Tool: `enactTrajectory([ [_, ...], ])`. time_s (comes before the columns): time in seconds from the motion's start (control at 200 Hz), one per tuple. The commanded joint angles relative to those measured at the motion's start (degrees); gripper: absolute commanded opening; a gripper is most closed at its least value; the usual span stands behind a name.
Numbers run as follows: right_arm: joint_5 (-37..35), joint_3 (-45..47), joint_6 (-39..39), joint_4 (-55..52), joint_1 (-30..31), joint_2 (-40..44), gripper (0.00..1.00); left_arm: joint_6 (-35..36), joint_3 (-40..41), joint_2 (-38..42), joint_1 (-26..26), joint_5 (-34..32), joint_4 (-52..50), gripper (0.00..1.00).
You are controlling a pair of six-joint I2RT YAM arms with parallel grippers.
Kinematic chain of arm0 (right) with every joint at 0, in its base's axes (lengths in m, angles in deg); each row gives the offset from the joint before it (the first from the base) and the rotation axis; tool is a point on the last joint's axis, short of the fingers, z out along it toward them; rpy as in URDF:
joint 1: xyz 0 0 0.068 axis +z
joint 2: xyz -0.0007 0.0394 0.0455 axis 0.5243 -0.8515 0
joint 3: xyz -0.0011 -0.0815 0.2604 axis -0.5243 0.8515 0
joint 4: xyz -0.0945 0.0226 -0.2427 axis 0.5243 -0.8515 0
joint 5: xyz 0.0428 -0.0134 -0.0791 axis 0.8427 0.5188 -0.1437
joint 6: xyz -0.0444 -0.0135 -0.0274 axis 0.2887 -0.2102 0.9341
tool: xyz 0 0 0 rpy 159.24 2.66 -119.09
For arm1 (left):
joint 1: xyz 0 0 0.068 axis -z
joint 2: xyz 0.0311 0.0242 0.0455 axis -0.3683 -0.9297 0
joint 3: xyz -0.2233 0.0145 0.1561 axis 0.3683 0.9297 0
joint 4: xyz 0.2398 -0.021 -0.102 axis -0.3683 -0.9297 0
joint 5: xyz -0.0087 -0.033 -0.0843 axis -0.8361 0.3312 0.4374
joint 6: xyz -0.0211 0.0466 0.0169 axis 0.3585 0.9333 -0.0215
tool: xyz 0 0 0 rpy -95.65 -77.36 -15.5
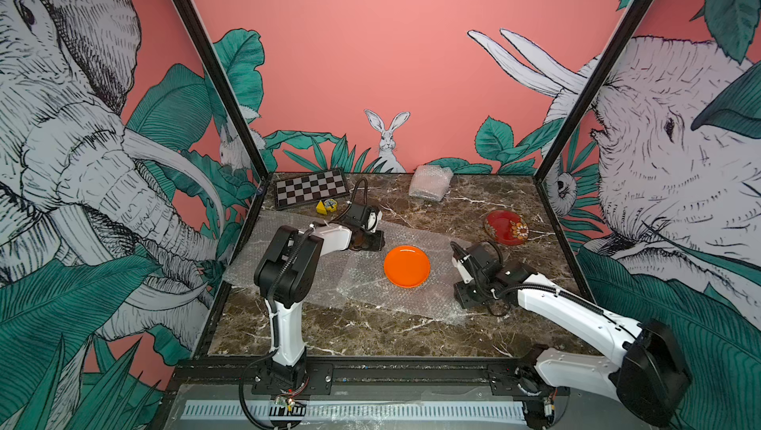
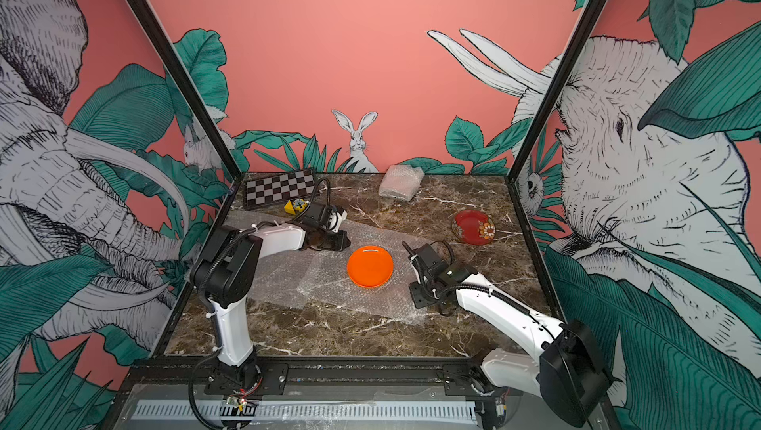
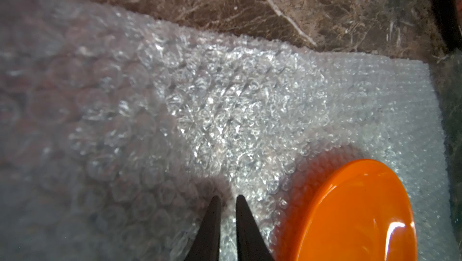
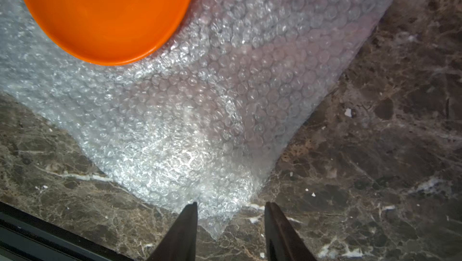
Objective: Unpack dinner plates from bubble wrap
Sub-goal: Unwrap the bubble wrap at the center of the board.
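Orange plate lies bare on spread bubble wrap, just beside left fingers, narrow, grip cannot be told; right fingers wide, astride wrap's corner, farther off.

Bright orange plate, dark red flowered plate, black-and-white checkered board, brown white-veined marble table
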Motion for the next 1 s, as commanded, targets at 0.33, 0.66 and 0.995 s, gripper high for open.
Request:
enactTrajectory([
  [0.33, 5.36, -0.05, -1.77, 11.09, 0.27, -11.55, 0.43, -0.95, 1.11, 0.31, -0.17, 3.39, -1.22, 0.17],
  [0.66, 0.22, -0.35, -1.86, 8.01, 0.27, -15.41, 0.41, -0.58, 0.52, 3.09, -0.09, 5.08, -1.47, 0.17],
  [0.995, -2.61, -1.25, -1.95, 5.93, 0.28, -14.30, 0.41, 0.32, 1.34, 7.67, -0.18, 5.23, -2.16, 0.19],
])
